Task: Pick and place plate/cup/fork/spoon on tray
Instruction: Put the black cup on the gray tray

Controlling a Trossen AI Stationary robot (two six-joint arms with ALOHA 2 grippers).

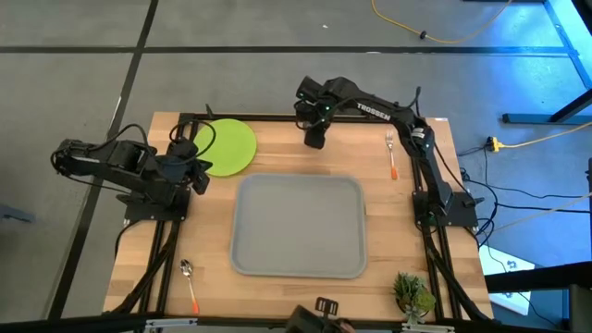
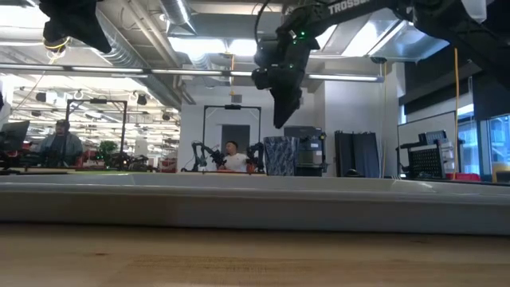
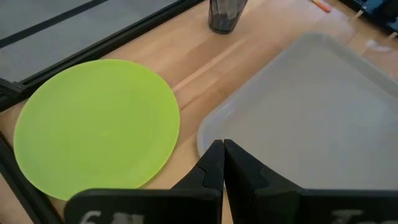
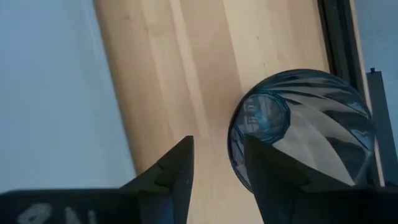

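The dark grey cup stands on the wood near the table's far edge, also in the left wrist view. My right gripper hangs over it, open: one finger over the cup's mouth, the other over bare wood on the tray side. The lime-green plate lies flat at the far left. My left gripper is shut and empty between the plate and the grey tray. The fork lies far right, the spoon near left.
A small green plant stands at the near right corner. A black rail runs along the far edge just behind the cup. The tray's rim fills the low view's foreground. People sit in the room beyond.
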